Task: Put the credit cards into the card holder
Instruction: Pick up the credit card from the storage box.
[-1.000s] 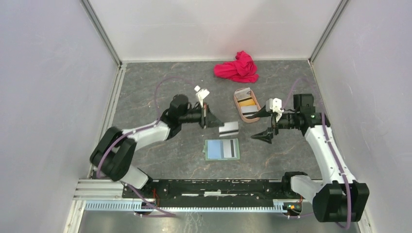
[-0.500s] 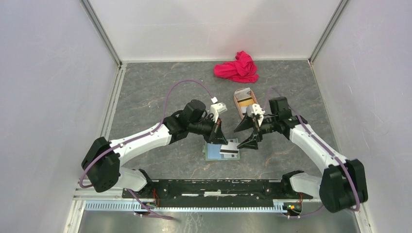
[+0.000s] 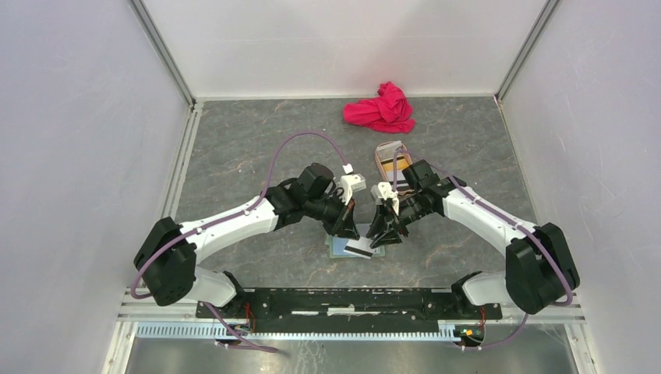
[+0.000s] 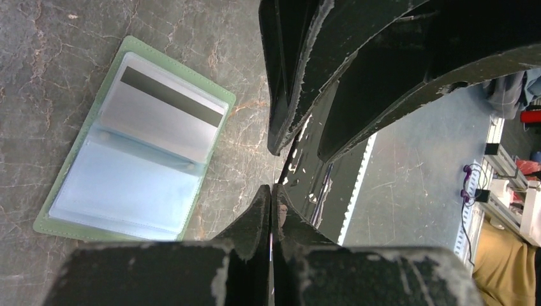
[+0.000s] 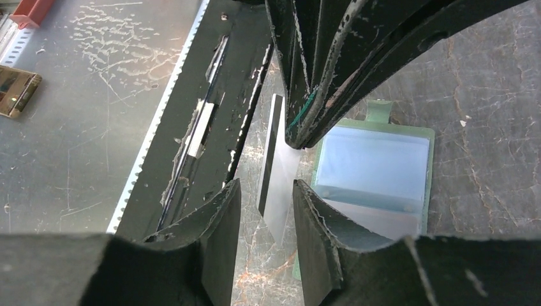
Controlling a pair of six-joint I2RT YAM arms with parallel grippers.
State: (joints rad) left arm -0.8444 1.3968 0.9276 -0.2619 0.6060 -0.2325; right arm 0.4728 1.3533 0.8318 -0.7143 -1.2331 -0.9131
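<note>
Reaching in from both sides, elbows out and wrists tipped down, to meet over the middle of the counter (image 3: 234,156) near its front edge. Left hand (image 3: 349,226) pinched shut on a grey credit card (image 5: 278,172), held on edge. Right hand (image 3: 382,232) narrowly parted astride that card. Close below, flat and open: the card holder (image 4: 127,191), another striped card (image 4: 167,111) tucked in one pocket.

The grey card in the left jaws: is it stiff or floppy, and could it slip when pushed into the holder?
Probably stiff: the grey card stands straight out of the jaws of the left gripper without sagging. It looks thin and smooth, so it may pivot in that narrow pinch. The card holder lies loose on the table and might slide.
</note>
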